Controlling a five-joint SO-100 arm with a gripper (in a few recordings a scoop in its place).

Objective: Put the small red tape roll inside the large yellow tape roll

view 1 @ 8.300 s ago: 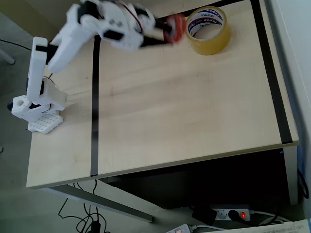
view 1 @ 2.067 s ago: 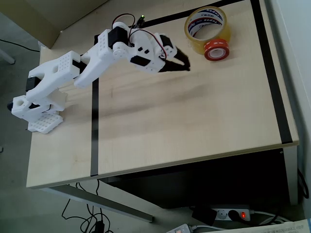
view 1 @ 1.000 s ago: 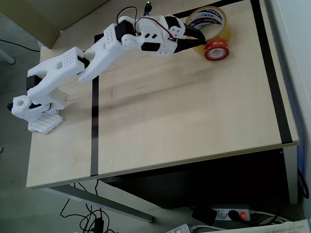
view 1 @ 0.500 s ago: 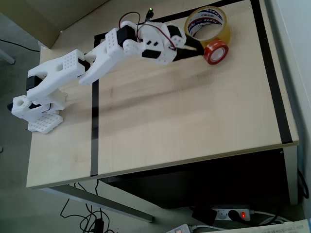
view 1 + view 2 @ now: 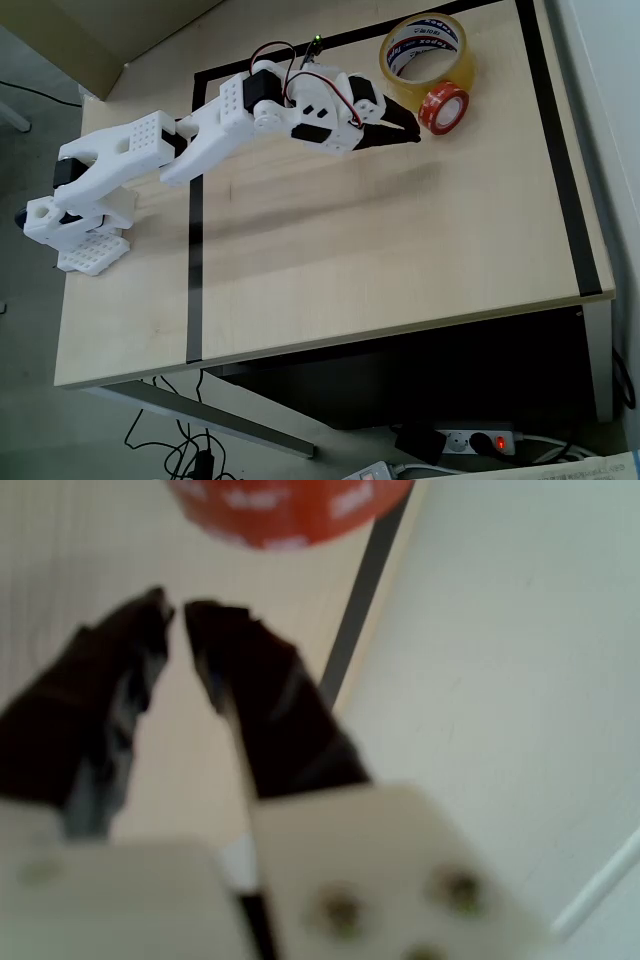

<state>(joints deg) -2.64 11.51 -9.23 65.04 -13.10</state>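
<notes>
overhead view: the pincer (image 5: 408,134) has its dark fingers drawn together to a near-closed tip and grips nothing. just beyond its tip, toward the right, the small red tape roll (image 5: 443,106) lies tilted against the outside of the large yellow tape roll (image 5: 427,57), touching its lower edge and not inside it. the yellow roll stands up and to the right of the pincer. a black tape line (image 5: 193,250) runs down the table (image 5: 400,260) under the white arm (image 5: 200,140), and nothing lies between the tip and the red roll.

wrist view: the pincer (image 5: 176,610) shows a thin gap between its fingertips. the red roll (image 5: 285,505), blurred, sits just ahead of them, apart from both.
</notes>
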